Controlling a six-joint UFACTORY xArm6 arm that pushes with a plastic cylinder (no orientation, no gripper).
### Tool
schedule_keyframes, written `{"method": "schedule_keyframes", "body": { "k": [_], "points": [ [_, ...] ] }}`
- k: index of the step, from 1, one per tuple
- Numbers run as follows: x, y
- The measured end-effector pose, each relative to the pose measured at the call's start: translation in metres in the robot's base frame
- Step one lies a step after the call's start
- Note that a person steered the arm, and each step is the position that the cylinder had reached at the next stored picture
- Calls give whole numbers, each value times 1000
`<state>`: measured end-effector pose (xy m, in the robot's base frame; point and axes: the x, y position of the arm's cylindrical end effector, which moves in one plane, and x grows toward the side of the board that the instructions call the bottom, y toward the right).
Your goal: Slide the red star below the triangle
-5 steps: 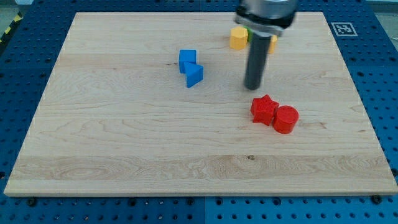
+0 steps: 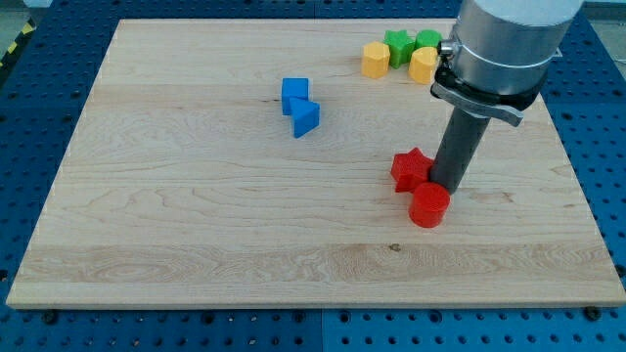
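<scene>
The red star (image 2: 411,168) is a chunky, matte block with blunt points, lying flat on the pale wooden board (image 2: 196,225), right of the board's centre. My tip (image 2: 449,186) stands just to the view's right of the star, touching or all but touching its right side; the rod is a plain dark cylinder hanging from a broad grey metal collar, and it has nothing to clench or let go: it holds nothing and only presses sideways. Just below the star and a little to the view's right sits the red cylinder (image 2: 429,205), a smooth round block seen from above, touching the star's lower corner or nearly so, and standing just in front of the rod's end.

Well up and to the view's left of the star is the blue triangle (image 2: 305,118), a wedge with one sharp point facing the view's left and bottom. Touching its upper edge is the blue cube (image 2: 294,93), square-faced.

Far above the star, near the board's top edge, lies a tight cluster: a yellow hexagon (image 2: 374,60), a green star (image 2: 397,43), a green block (image 2: 428,39) of unclear shape, and a yellow block (image 2: 423,65) partly hidden by the collar.

Counted: two red, two blue, two yellow, two green blocks. The board shows a straight grain and rests on a blue perforated table (image 2: 597,147).
</scene>
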<state>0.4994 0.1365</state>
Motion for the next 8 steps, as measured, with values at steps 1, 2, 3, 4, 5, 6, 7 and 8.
{"method": "schedule_keyframes", "body": {
  "k": [1,2,3,4,5,6,7,8],
  "points": [
    [-4,-3],
    [-12,-3],
    [-12,-4],
    [-14,-13],
    [-15,-23],
    [-15,-42],
    [-18,-64],
    [-32,-72]
  ]
}}
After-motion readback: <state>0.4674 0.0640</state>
